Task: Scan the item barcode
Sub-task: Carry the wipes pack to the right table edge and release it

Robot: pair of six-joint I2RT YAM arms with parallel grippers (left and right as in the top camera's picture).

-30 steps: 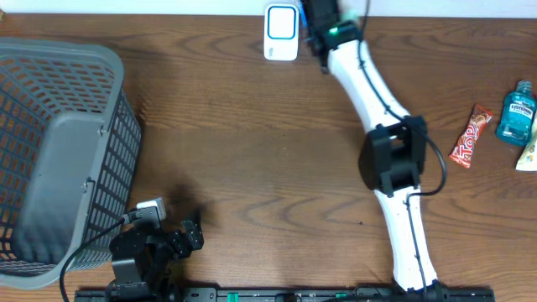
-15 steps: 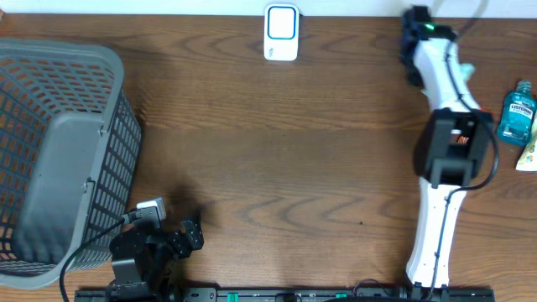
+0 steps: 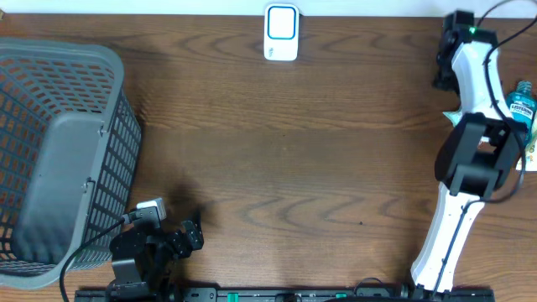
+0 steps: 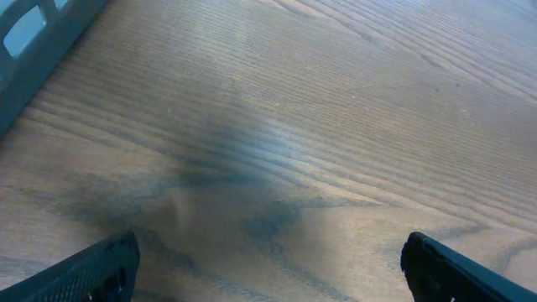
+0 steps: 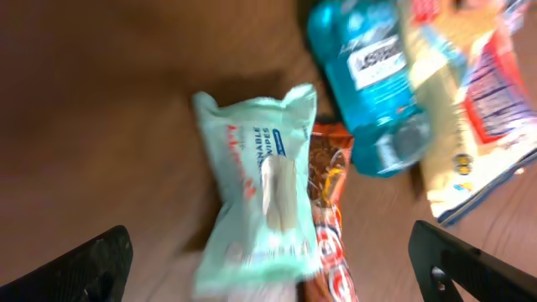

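Right wrist, right claw (image 5: pixel 273 267) spread wide, empty, over wipes pack (image 5: pixel 260 193), left claw (image 4: pixel 270 270) likewise

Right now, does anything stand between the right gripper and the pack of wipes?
Nothing visible does. The right gripper is open above the wipes pack, whose top face is bare. The candy bar lies against its side and the mouthwash bottle close beyond, so closing fingers might catch them.

Pale green wipes pack (image 5: pixel 260 197), label up, beside a snack bar (image 5: pixel 329 210); white scanner (image 3: pixel 281 32) well apart.
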